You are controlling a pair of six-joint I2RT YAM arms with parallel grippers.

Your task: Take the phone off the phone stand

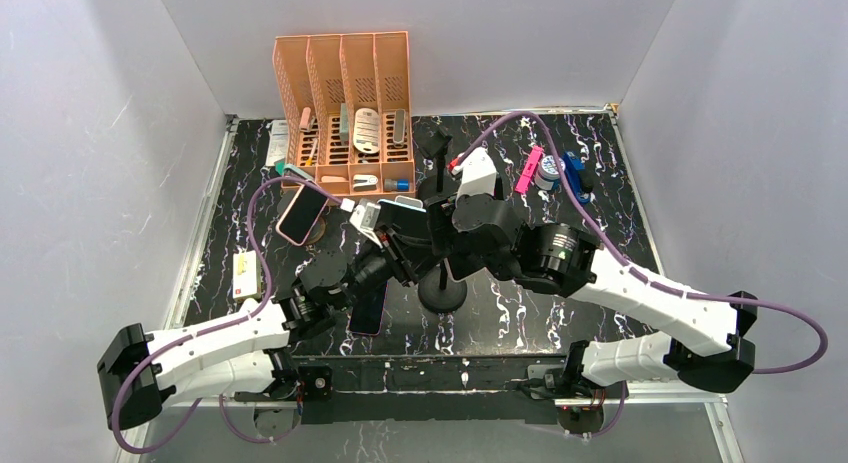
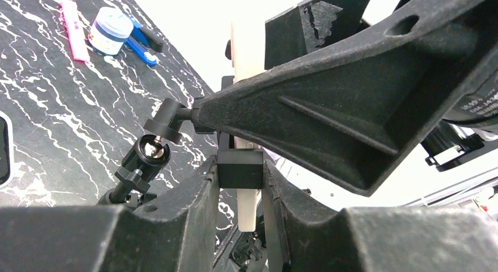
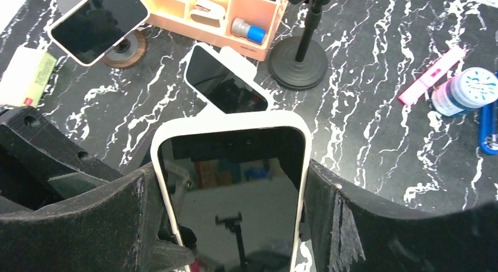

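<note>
Top external view: a black, white-veined tabletop (image 1: 500,323) with two robot arms reaching in from the near edge and meeting over its middle. The phone stand (image 1: 441,295) has its round black base on the tabletop, a little toward the near edge from the middle.

The phone (image 3: 231,192), in a white case with a dark screen, is raised above the tabletop at the top of that stand. It has not been taken off.

In the right wrist view, the right end effector (image 3: 232,175) is spread wide around the phone. One finger lies against each long edge of the case.

In the left wrist view, the left end effector (image 2: 239,184) is nearly pressed together and pinches the stand's black clamp block (image 2: 239,169). The white edge of the phone runs through the block. The stand's ball joint (image 2: 154,148) shows just to the left.

An orange desk organiser (image 1: 345,103) stands at the far edge. A second phone (image 1: 302,213) is propped on a small round base toward the left edge. A third phone (image 3: 226,84) is between the organiser and the held phone. A white jar (image 1: 545,171) and a pink strip (image 1: 528,170) lie toward the far right corner.
</note>
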